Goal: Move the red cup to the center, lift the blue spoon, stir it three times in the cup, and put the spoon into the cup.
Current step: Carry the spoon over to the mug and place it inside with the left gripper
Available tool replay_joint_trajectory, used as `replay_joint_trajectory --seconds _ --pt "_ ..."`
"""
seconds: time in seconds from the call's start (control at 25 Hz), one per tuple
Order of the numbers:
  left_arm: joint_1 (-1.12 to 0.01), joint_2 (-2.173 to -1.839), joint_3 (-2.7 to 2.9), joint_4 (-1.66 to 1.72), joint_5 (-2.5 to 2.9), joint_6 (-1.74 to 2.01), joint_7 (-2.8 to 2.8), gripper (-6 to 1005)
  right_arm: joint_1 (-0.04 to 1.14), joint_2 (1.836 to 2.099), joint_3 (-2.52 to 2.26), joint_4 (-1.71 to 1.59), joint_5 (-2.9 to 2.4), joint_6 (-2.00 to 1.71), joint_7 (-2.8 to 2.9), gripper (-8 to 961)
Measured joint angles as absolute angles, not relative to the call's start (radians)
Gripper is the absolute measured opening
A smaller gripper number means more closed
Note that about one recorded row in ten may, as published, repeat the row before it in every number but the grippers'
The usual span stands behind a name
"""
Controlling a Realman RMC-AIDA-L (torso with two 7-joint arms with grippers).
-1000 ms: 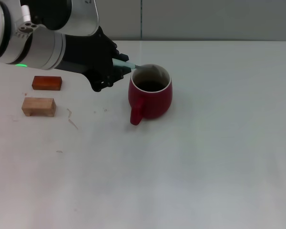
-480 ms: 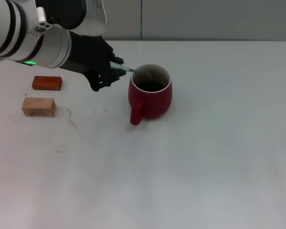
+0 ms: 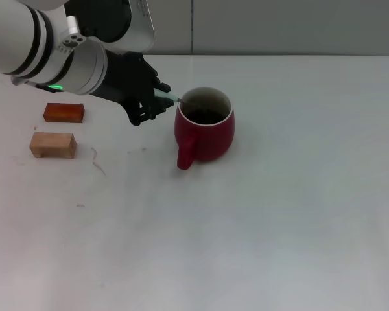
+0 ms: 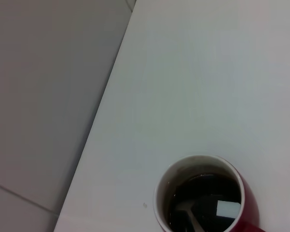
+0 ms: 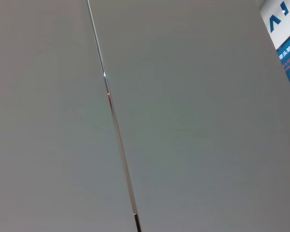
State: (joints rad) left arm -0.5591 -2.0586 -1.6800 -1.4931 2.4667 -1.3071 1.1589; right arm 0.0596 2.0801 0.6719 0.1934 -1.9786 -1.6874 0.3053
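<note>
left gripper point(image 3: 157, 102) sits clamped on the pale handle of the blue spoon point(image 3: 170, 97), fingers point(image 3: 142, 110) closed round it, hovering above the white table point(image 3: 298, 194). from the grip the spoon slants out and down over the pale rim of the red cup point(image 3: 205, 125), which stands upright just beside the gripper on its far side from the arm, handle toward the camera. in left wrist view the cup point(image 4: 253, 212) holds dark liquid w/ the spoon's grey neck point(image 4: 189, 212) dipping into it. behind the gripper, back along the arm, an orange-red block point(image 3: 63, 113) lies on the table, and a tan wooden block point(image 3: 52, 145) lies near it, nearer the camera; both well apart from the cup. right gripper isn't seen in head view; right wrist view shows a grey wall w/ a thin seam point(image 5: 113, 121).
</note>
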Motion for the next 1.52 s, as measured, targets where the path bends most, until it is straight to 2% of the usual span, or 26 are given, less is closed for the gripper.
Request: replay_joint_trajectory --seconds 0.52,1.08,1.52 --pt "-0.594 -2.064 -1.594 -1.448 2.458 -1.261 1.168 169 0.055 2.080 0.672 0.190 -1.978 -1.687 0.305 816" --pt "-0.530 -2.057 -1.654 -1.512 2.491 -1.314 1.162 169 0.059 2.080 0.672 0.190 -1.985 -1.687 0.305 816" --pt "-0.589 -2.063 -1.646 -1.462 2.487 -1.291 1.167 169 0.057 2.080 0.672 0.190 -1.985 -1.687 0.305 816"
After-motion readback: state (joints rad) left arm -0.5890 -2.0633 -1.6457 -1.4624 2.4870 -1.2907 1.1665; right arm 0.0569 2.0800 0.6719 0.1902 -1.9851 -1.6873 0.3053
